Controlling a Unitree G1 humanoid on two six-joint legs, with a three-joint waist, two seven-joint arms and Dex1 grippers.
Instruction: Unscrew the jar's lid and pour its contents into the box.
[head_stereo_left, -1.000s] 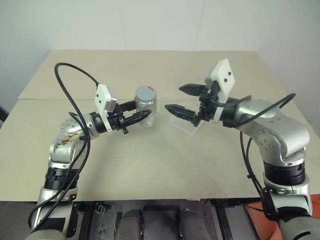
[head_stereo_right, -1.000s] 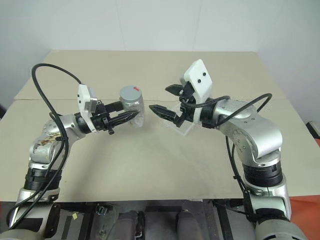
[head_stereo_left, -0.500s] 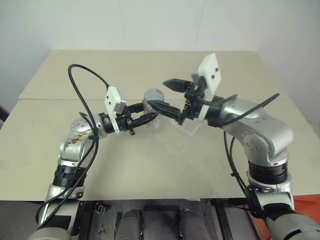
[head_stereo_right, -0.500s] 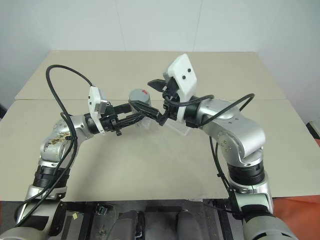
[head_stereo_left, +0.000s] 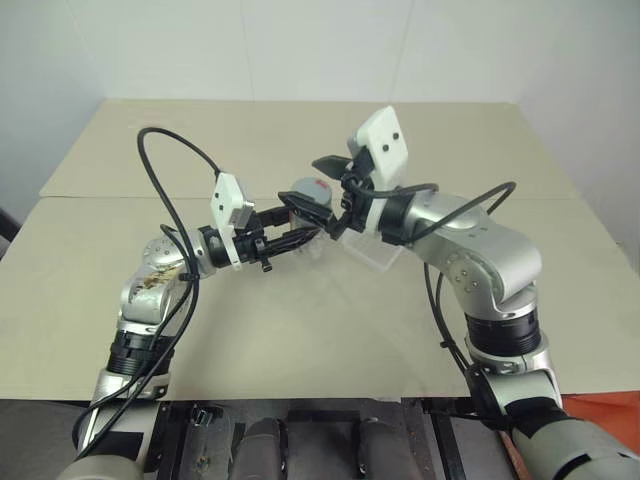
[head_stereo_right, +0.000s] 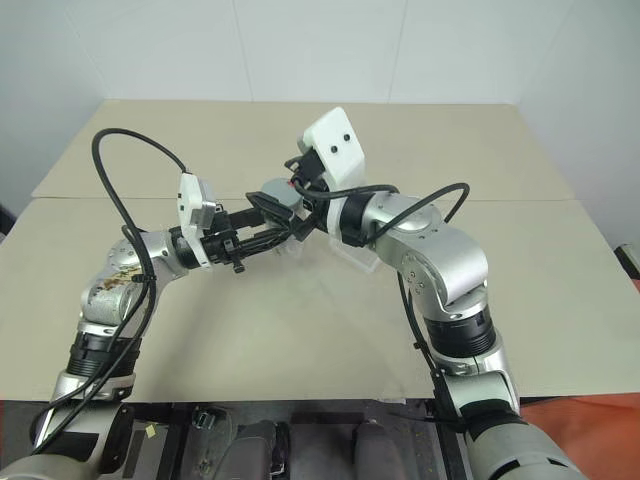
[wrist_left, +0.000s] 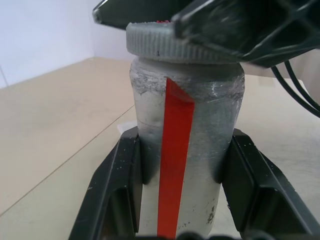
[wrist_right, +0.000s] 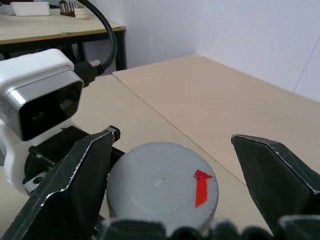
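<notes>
The jar (wrist_left: 185, 150), silvery-grey with a red stripe, is held upright above the table, and my left gripper (head_stereo_left: 300, 230) is shut on its body, one black finger (wrist_left: 115, 190) on each side. Its grey lid (wrist_right: 162, 182), marked with a small red arrow, sits on the jar. My right gripper (head_stereo_left: 325, 192) is open and reaches in from the right, its fingers (wrist_right: 272, 170) straddling the lid with a gap on at least one side. The clear box (head_stereo_left: 375, 255) lies on the table just right of the jar, under my right wrist. The contents are hidden.
The beige table (head_stereo_left: 300, 330) stretches wide around both arms, with a seam running across its middle. A black cable loops up from my left forearm (head_stereo_left: 150, 150), and another hangs from my right arm.
My right gripper has swung left from beside the box to the jar, and its open fingers now sit on either side of the lid. The left gripper still holds the jar.
</notes>
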